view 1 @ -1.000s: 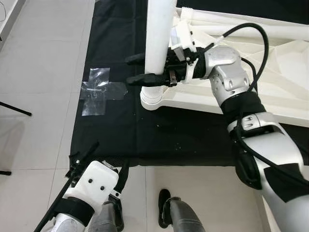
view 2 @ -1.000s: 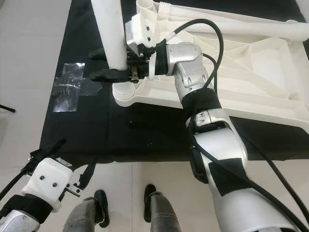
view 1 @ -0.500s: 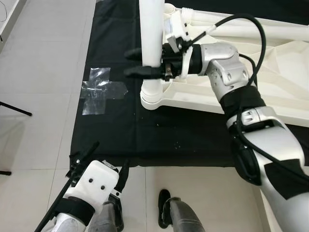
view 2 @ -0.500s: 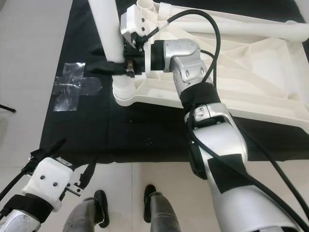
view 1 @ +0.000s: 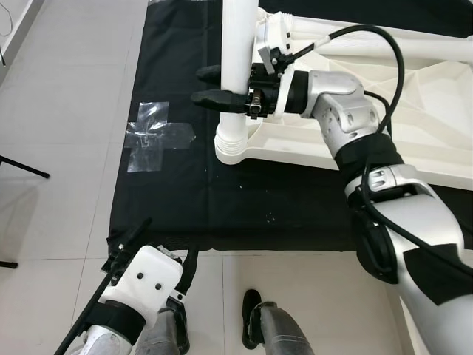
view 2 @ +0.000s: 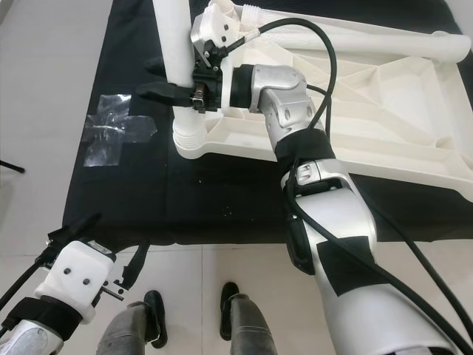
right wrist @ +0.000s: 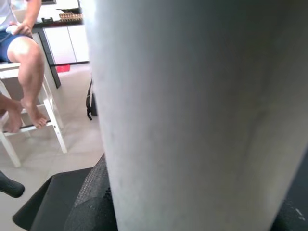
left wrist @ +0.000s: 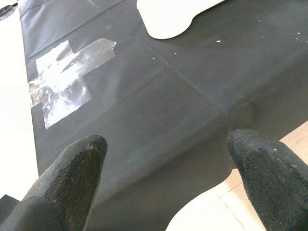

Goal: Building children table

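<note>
The white plastic children's table (view 1: 421, 103) lies upside down on a black cloth (view 1: 222, 200). A thick white table leg (view 1: 240, 44) stands upright in the corner socket (view 1: 230, 146) nearest me. My right gripper (view 1: 201, 86) is shut on this leg a little above the socket, one black finger on each side, and the leg (right wrist: 192, 110) looms close in the right wrist view. My left gripper (left wrist: 168, 144) hangs low by the cloth's near edge, open and holding nothing.
A cross of clear tape (view 1: 151, 137) is stuck on the cloth left of the socket. Pale tiled floor (view 1: 59, 89) surrounds the cloth. My feet (view 1: 255, 325) stand at its near edge. A seated person (right wrist: 21, 57) on a white stool shows beyond the leg.
My right gripper has shifted a little, staying at about the same height. The leg swayed left and now stands straighter. The left arm has not moved.
</note>
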### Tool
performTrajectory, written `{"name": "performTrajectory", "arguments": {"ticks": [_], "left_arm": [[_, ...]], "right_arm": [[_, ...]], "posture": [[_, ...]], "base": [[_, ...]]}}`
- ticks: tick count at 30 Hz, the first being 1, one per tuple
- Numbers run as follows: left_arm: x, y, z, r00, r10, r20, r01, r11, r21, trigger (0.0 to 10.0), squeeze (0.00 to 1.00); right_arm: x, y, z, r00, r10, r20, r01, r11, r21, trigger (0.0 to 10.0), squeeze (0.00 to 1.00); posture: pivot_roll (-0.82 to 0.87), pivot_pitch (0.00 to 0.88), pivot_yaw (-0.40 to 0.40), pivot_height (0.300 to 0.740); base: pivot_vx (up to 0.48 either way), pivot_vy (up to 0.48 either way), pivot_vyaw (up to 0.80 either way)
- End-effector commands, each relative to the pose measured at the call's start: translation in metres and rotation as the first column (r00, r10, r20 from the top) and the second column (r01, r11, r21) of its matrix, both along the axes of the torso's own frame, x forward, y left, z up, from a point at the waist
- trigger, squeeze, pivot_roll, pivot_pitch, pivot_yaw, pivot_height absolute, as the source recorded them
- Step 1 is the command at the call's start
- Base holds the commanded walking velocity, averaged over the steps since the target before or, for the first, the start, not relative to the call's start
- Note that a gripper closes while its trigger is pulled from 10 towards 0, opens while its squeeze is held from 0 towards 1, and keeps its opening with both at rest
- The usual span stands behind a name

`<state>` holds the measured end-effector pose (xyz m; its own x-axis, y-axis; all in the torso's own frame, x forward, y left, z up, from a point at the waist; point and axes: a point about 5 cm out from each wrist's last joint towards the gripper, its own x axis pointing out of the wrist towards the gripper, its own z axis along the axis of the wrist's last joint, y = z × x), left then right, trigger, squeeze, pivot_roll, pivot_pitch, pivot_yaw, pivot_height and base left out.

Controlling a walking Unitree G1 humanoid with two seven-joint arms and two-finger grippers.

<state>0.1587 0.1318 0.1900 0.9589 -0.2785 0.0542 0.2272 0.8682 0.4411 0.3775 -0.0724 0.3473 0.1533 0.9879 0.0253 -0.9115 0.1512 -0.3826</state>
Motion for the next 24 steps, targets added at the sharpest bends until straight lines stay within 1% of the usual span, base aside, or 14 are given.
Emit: {"name": "performTrajectory", "arguments": {"ticks": [1, 14, 21, 24], "left_arm": [[-0.001, 0.000, -0.004, 1.000, 0.004, -0.021, -0.004, 1.000, 0.002, 10.0, 0.00], [0.000, 0.000, -0.005, 1.000, 0.006, -0.019, -0.006, 1.000, 0.004, 10.0, 0.00], [0.001, 0.001, -0.005, 1.000, 0.005, -0.019, -0.005, 1.000, 0.006, 10.0, 0.00], [0.001, 0.000, -0.005, 1.000, 0.005, -0.019, -0.005, 1.000, 0.006, 10.0, 0.00]], "right_arm": [[0.006, -0.005, -0.029, 0.995, -0.051, -0.090, 0.046, 0.997, -0.054, 10.0, 0.00], [0.004, -0.007, -0.036, 0.994, -0.078, -0.079, 0.077, 0.997, -0.015, 10.0, 0.00], [0.000, -0.008, -0.042, 0.996, -0.087, -0.030, 0.086, 0.996, -0.023, 10.0, 0.00], [-0.001, -0.007, -0.044, 0.996, -0.089, -0.022, 0.088, 0.996, -0.026, 10.0, 0.00]], "posture": [[0.06, 0.425, -0.074, 0.740], [0.06, 0.421, -0.072, 0.740], [0.05, 0.419, -0.070, 0.740], [0.05, 0.419, -0.070, 0.740]], "base": [[0.000, 0.000, 0.00], [0.000, 0.000, 0.00], [0.000, 0.000, 0.00], [0.000, 0.000, 0.00]]}}
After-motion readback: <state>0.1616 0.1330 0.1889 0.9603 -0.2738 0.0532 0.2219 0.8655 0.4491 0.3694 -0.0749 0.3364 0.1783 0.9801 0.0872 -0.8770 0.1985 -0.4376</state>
